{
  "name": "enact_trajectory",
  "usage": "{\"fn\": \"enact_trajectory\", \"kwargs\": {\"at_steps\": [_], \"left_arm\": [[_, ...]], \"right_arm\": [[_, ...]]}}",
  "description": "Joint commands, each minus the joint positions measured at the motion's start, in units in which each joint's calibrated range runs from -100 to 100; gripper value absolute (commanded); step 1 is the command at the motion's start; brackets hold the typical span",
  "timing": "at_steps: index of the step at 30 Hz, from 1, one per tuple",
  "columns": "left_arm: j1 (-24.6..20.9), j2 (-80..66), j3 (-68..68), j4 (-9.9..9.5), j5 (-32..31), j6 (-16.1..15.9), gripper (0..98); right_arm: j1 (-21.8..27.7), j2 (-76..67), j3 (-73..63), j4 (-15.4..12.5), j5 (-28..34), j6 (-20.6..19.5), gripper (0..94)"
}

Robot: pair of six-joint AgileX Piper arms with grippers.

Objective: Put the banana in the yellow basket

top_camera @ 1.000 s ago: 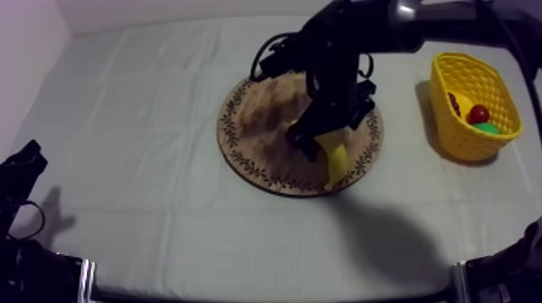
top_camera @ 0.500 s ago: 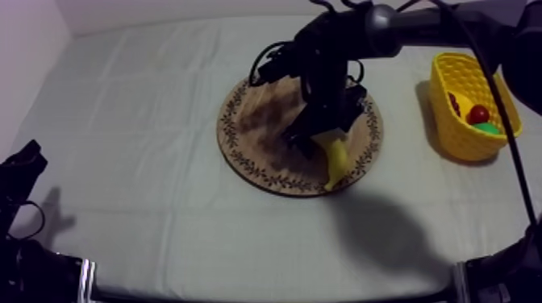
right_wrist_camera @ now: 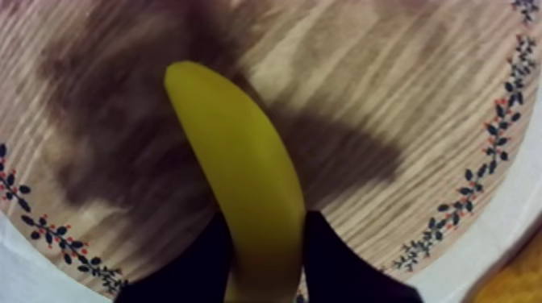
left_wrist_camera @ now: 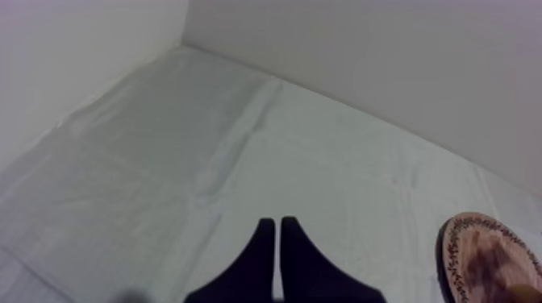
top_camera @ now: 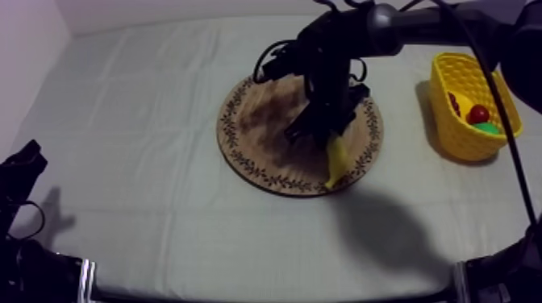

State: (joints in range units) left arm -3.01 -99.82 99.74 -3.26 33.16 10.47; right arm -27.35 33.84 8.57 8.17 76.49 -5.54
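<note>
1. The banana lies on the near right part of the wooden board; the yellow basket stands well apart at the right
2. My right gripper is down on the banana's middle, with its fingers snug against both sides, so I judge it closed on the fruit
3. Lift straight up first; gripped around the middle, either end may still droop
4. Carry it right slowly, then lower it inside the basket wall before releasing
5. My left gripper rests at near left, fingers together on nothing; leave it there
</note>
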Motion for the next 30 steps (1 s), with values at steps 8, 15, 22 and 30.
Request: {"fn": "enact_trajectory", "kwargs": {"at_steps": [8, 15, 22, 30], "left_arm": [[0.0, 0.0, 0.0, 0.02, 0.0, 0.0, 0.1], [0.0, 0.0, 0.0, 0.02, 0.0, 0.0, 0.1], [0.0, 0.0, 0.0, 0.02, 0.0, 0.0, 0.1], [0.0, 0.0, 0.0, 0.02, 0.0, 0.0, 0.1]], "right_arm": [[0.0, -7.5, 0.6, 0.6, 2.2, 0.8, 18.4], [0.4, -16.8, -2.3, 0.2, 7.6, 2.5, 18.6], [0.9, -25.4, -7.6, 0.0, 13.6, 4.2, 18.9], [1.9, -30.4, -8.7, 0.1, 16.4, 4.6, 18.2]]}}
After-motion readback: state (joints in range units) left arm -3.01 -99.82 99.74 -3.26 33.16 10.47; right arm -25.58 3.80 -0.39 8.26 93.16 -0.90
